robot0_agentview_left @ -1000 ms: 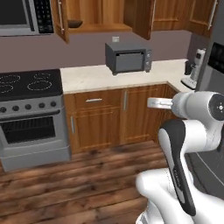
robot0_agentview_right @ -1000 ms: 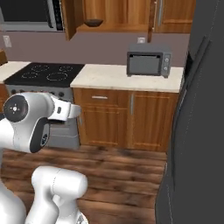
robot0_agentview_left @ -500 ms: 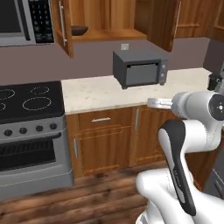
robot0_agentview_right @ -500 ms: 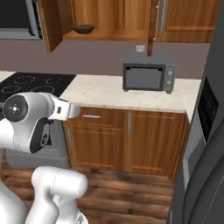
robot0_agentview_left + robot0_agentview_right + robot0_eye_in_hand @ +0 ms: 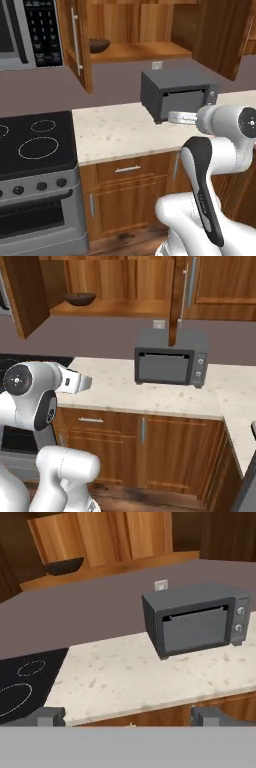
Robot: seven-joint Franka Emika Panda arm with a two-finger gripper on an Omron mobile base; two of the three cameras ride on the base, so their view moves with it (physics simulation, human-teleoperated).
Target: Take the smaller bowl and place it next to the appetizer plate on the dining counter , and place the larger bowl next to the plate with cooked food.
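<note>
The tool is standing released, its two dark fingertips spread wide at the bottom of the hand view with nothing between them. It is hanging in front of the counter, level with its front edge and well short of anything to grasp.

Step in hand, as I judge it: approaching the toaster oven on the counter. The bowl is sitting on the cabinet shelf, toward its left end, just beside the open cabinet door. In the right base view the same dark bowl is resting upright on the shelf, well above and behind the counter.

To do this well:
- keep the tool near counter height while reaching in, since the toaster oven is sitting on the counter;
- keep clear of the open door on the bowl's left and of the open cabinet above;
- come at the toaster oven from the front, as its door is there.

Containers: the smaller bowl appears empty, though its inside is mostly hidden from this low angle. The shelf is bare to the bowl's right. The toaster oven's door is closed; contents cannot be told.
</note>
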